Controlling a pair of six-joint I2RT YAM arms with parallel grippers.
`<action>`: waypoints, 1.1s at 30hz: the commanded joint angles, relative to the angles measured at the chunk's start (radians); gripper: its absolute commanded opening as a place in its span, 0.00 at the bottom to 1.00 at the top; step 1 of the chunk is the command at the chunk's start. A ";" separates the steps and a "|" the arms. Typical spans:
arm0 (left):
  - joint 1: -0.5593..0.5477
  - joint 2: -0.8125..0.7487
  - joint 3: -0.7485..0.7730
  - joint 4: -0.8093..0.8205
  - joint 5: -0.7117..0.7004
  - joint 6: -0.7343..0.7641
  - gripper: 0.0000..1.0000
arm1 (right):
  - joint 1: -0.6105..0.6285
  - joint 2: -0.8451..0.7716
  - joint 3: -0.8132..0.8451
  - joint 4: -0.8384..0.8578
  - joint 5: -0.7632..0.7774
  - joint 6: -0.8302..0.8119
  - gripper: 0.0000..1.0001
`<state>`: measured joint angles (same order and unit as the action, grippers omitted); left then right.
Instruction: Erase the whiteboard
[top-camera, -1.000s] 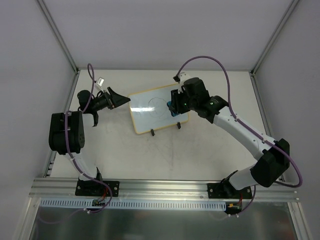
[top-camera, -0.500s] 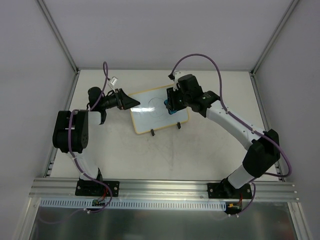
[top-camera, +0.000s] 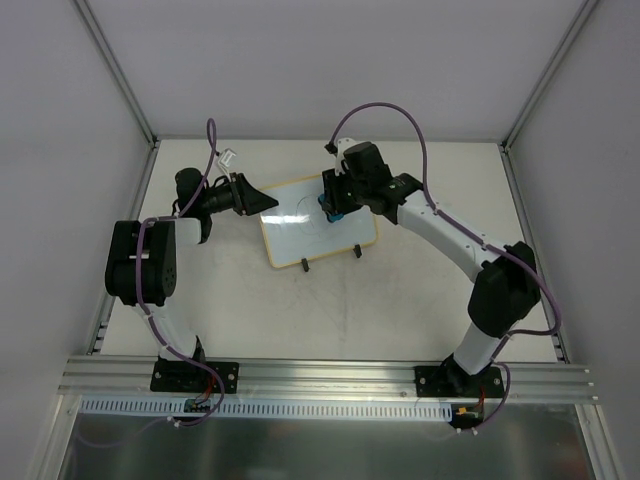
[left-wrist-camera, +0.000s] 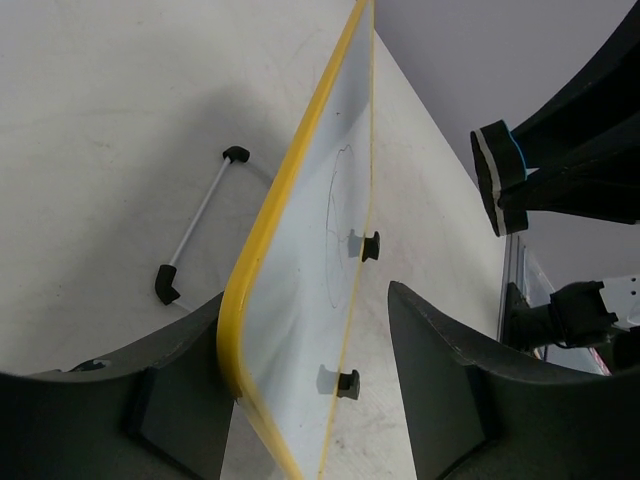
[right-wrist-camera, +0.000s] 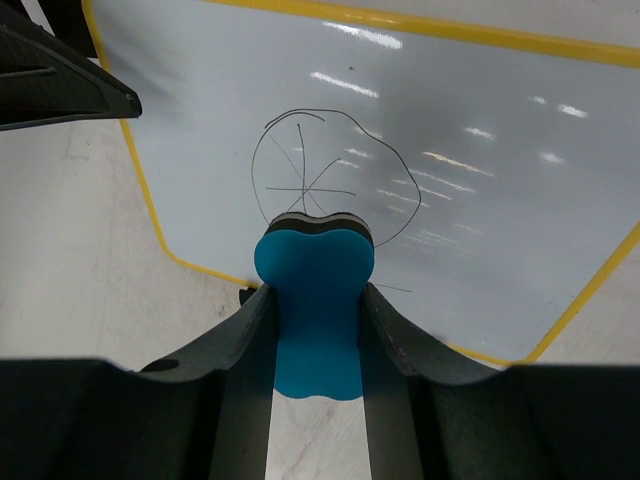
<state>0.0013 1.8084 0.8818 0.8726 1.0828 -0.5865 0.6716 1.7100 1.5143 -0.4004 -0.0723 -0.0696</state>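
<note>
white table (top-camera: 400, 290): whiteboard (top-camera: 300, 228) bears line-crossed circle scribble (right-wrist-camera: 318, 178), blue eraser (right-wrist-camera: 313, 300) near it

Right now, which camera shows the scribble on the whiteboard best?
Right wrist: the scribble, a circle with crossing lines, faces the camera just beyond the blue eraser. Top external shows only a faint small mark; left wrist sees the whiteboard nearly edge-on, flattening it.

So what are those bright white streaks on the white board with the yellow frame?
Right wrist view: glare, likely lamps mirrored in the glossy yellow-framed whiteboard, near the thin black scribble; the blue eraser block looks matte. Left wrist view: the small black clip feet throw faint shadows.
</note>
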 joint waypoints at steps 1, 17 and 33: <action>0.003 -0.017 0.005 0.025 0.048 0.042 0.57 | -0.003 0.017 0.046 0.057 -0.015 -0.018 0.08; 0.028 0.015 0.020 0.006 0.091 0.024 0.25 | 0.003 0.132 0.113 0.094 -0.009 -0.041 0.07; 0.035 0.092 0.060 0.085 0.137 -0.062 0.00 | 0.048 0.194 0.147 0.138 0.146 -0.104 0.05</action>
<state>0.0338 1.8957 0.9249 0.9150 1.2213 -0.6754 0.7116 1.8957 1.6051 -0.3077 0.0170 -0.1478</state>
